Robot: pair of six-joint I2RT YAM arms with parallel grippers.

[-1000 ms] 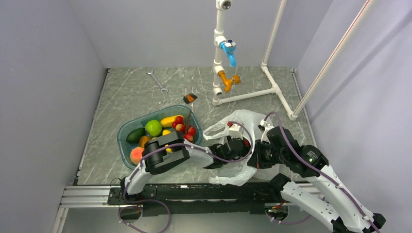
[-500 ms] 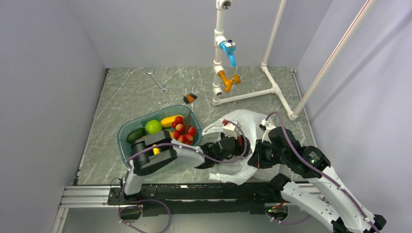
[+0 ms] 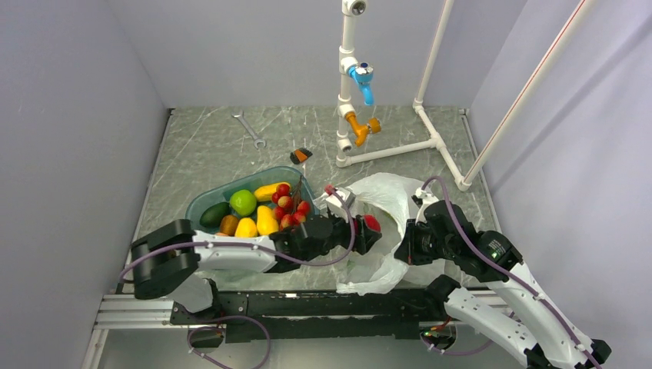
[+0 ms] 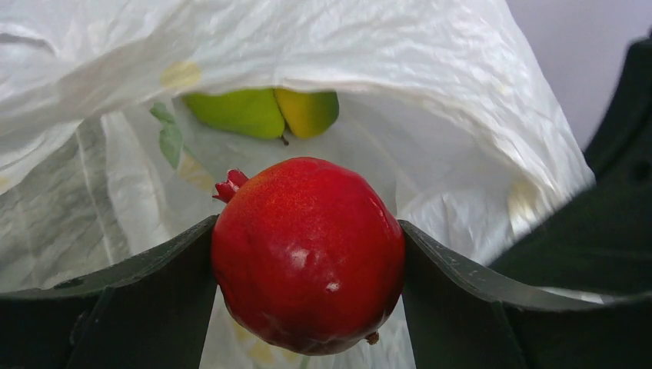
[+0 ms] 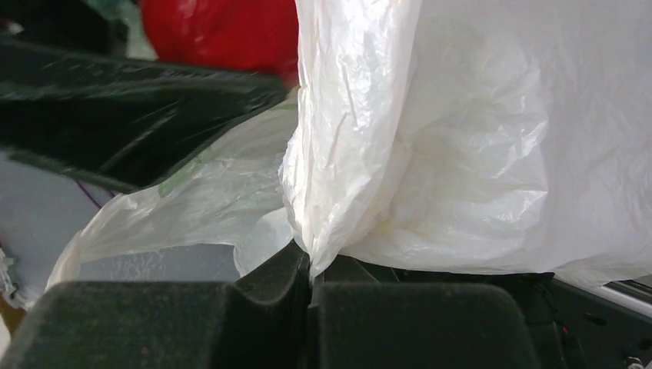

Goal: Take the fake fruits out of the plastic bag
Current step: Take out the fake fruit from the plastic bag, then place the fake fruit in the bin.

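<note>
My left gripper is shut on a glossy red round fruit with a small crown, holding it just at the mouth of the white plastic bag. Deeper inside the bag lie a green pear and a green-orange fruit. In the top view the red fruit sits at the bag's left edge. My right gripper is shut on a fold of the bag at its near right side. A cluster of red berries lies in the teal tray.
The tray also holds a green round fruit, yellow long fruits and a dark avocado. A wrench, a small orange-black object and a white pipe frame are at the back. Walls close both sides.
My left arm has drawn back to the left, and its gripper has come out of the bag holding the red fruit. The right gripper has kept its hold on the bag.
</note>
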